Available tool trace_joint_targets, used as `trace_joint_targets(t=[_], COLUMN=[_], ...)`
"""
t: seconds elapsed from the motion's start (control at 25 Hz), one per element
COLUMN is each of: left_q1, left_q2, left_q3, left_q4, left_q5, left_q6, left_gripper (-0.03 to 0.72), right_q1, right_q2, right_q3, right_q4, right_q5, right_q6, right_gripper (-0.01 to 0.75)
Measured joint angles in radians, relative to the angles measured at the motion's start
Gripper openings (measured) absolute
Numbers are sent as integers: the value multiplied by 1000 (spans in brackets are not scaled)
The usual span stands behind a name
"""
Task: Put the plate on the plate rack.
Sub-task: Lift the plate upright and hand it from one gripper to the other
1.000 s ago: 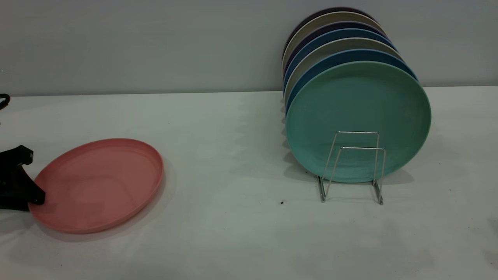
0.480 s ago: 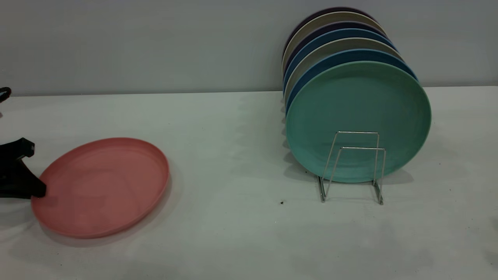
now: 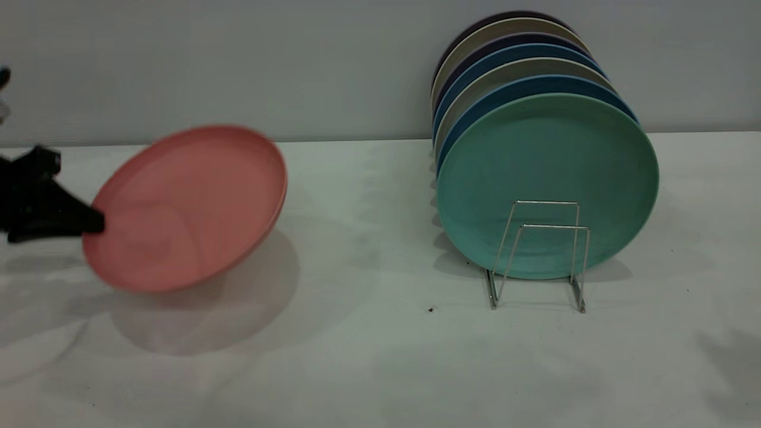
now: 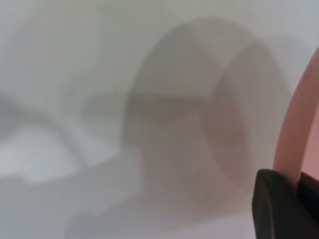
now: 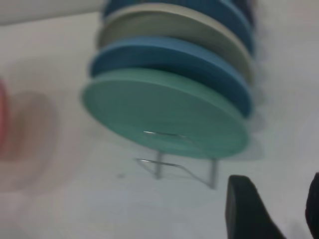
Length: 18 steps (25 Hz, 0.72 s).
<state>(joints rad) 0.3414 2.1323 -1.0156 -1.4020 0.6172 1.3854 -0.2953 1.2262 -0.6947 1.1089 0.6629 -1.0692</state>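
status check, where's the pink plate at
Left hand shut on plate, lifted, tilted. Right hand open near plate rack. Front slot free before mint-green plate.

No writing, label, brand mark, number or sign can be read anywhere in these views. The pink plate point(image 3: 187, 205) is plain, and so is the mint-green plate point(image 3: 547, 184) with the others stacked behind it. The wire plate rack point(image 3: 538, 255) and the white table point(image 3: 368, 356) carry no markings.
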Motion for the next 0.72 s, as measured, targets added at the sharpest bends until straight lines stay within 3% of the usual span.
trace_joint_targets(t=[0.24, 0.52, 0.72], left_q1=[-108, -199, -263], left_q2=[-73, -85, -85], left_q3=[0, 0, 0], left_q4=[-19, -23, -23], left_q5=[11, 15, 12], left_q6=[23, 15, 7], left_gripper=[20, 20, 20], right_q1=[0, 0, 64], right_q2=[0, 0, 0], right_q3=[0, -5, -5], right_q4=[124, 155, 170], right_q5=[120, 183, 206], right_q6=[-92, -109, -129], right_gripper=[320, 357, 367])
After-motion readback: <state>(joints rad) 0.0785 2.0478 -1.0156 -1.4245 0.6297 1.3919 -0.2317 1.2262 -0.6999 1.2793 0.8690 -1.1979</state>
